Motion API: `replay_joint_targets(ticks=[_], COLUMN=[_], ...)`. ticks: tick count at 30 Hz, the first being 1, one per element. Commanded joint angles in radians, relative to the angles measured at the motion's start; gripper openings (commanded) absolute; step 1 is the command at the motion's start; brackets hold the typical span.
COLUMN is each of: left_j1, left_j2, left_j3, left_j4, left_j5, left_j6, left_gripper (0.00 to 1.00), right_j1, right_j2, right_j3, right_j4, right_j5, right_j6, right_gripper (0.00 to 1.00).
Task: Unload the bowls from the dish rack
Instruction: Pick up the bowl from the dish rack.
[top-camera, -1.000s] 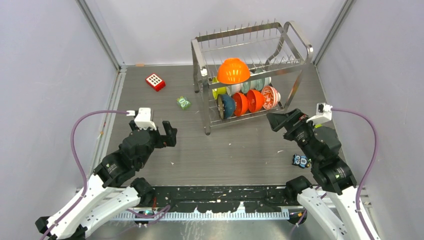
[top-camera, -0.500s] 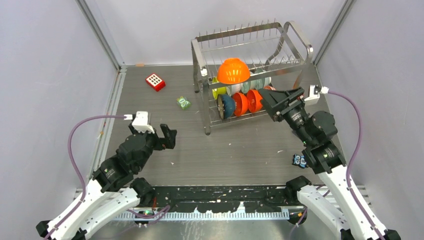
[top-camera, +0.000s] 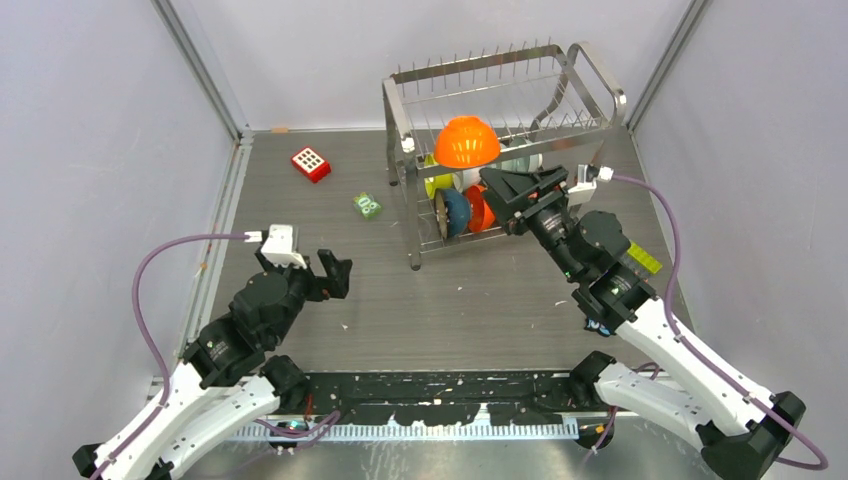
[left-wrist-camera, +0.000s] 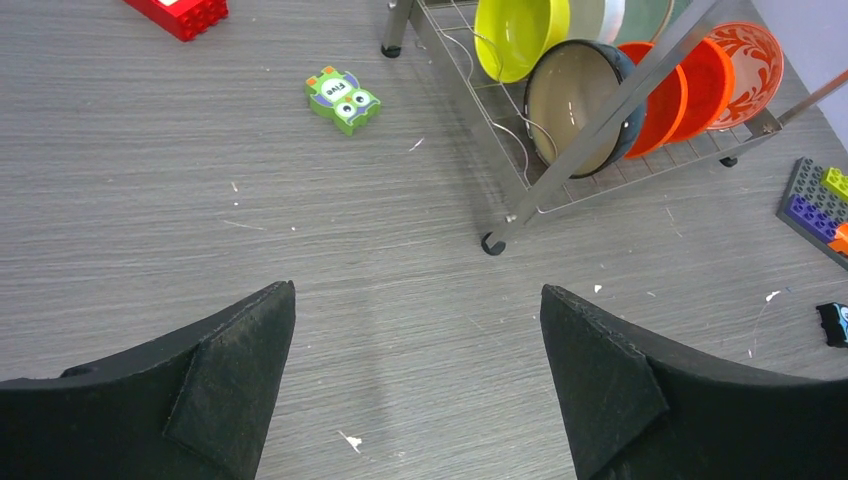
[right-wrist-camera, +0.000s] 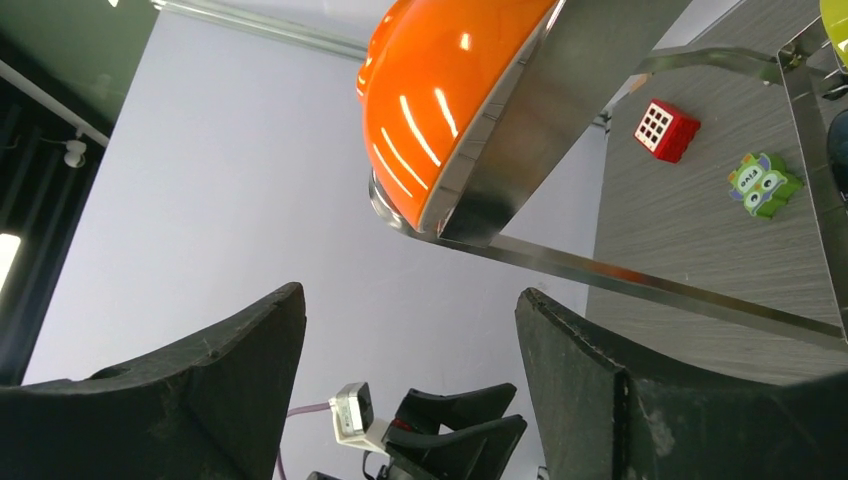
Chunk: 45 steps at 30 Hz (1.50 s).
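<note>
The steel dish rack (top-camera: 590, 80) stands at the back right. An orange bowl (top-camera: 467, 141) lies upside down on its upper tier. On the lower tier stand a lime bowl (top-camera: 436, 184), a dark blue bowl (top-camera: 451, 212) and an orange bowl (top-camera: 478, 208); a white and a pale green bowl show behind them, and the others are hidden behind my right arm. My right gripper (top-camera: 502, 196) is open and empty at the rack's front, beside the upturned orange bowl (right-wrist-camera: 440, 90). My left gripper (top-camera: 335, 272) is open and empty over the table, left of the rack. The left wrist view shows the lime (left-wrist-camera: 515, 35), dark (left-wrist-camera: 575, 105), orange (left-wrist-camera: 655, 100) and red-and-white (left-wrist-camera: 750, 60) bowls.
A red block with white dots (top-camera: 311, 163) and a green toy (top-camera: 367, 206) lie left of the rack. A flat brick plate (left-wrist-camera: 820, 195) lies right of the rack's front. The rack's front bar (right-wrist-camera: 640, 285) crosses near my right fingers.
My right arm has swung left and forward from beside the rack to its front, beside the upturned orange bowl. The left arm has barely moved.
</note>
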Motion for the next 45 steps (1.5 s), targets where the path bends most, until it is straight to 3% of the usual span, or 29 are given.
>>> replay_joint_targets(ticks=[1,24,45], left_j1=[-0.002,-0.002,-0.002], left_j2=[-0.018,-0.045,-0.045], left_j3=[0.006,-0.005,-0.007], left_j4=[0.03,0.05,0.051], left_j5=[-0.029,-0.02,-0.023], left_j6=[0.001,0.008,0.007], left_gripper=[0.93,0.93,0.93], right_j1=[0.039,0.061,0.061], right_j2=[0.01,0.127,0.176], right_j3=[0.037,-0.008,-0.005], right_j4=[0.121,0.328,0.36], right_j5=[0.161,0.226,0.23], right_j6=[-0.007,-0.025,-0.013], right_gripper=[0.8,0.61,0.54])
